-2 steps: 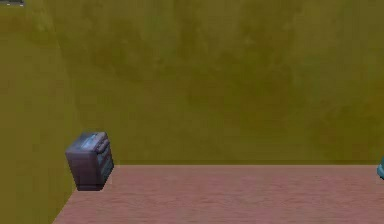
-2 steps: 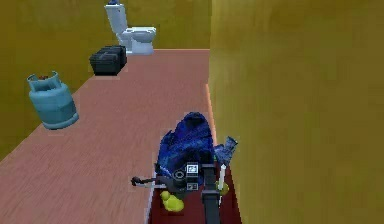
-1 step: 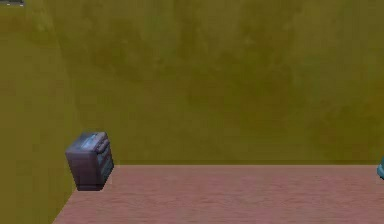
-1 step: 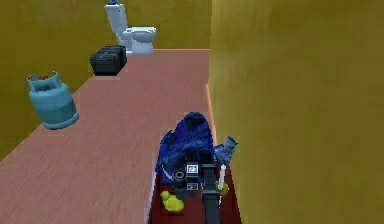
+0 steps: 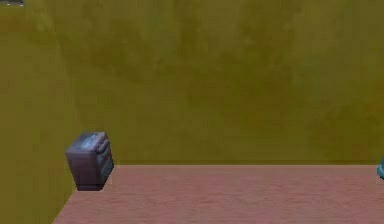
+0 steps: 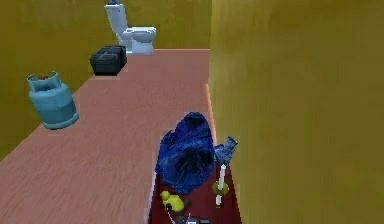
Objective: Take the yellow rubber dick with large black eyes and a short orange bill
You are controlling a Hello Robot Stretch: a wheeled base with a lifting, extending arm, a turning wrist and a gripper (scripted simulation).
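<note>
A small yellow blob [image 6: 173, 202], which may be the rubber duck, lies on a dark red tabletop [image 6: 236, 208] at the arm side view's bottom edge. Its eyes and bill are too small to make out. It sits just below a crumpled blue cloth heap [image 6: 187, 155].
On the same tabletop stand a thin white upright item [image 6: 220, 185] and a grey-blue object [image 6: 227, 151]. A yellow wall [image 6: 300, 100] runs along the right. Farther out are a teal gas cylinder [image 6: 52, 100], a black box [image 6: 108, 60] and a white toilet [image 6: 132, 30]. A dark grey box [image 5: 90, 160] stands by the wall.
</note>
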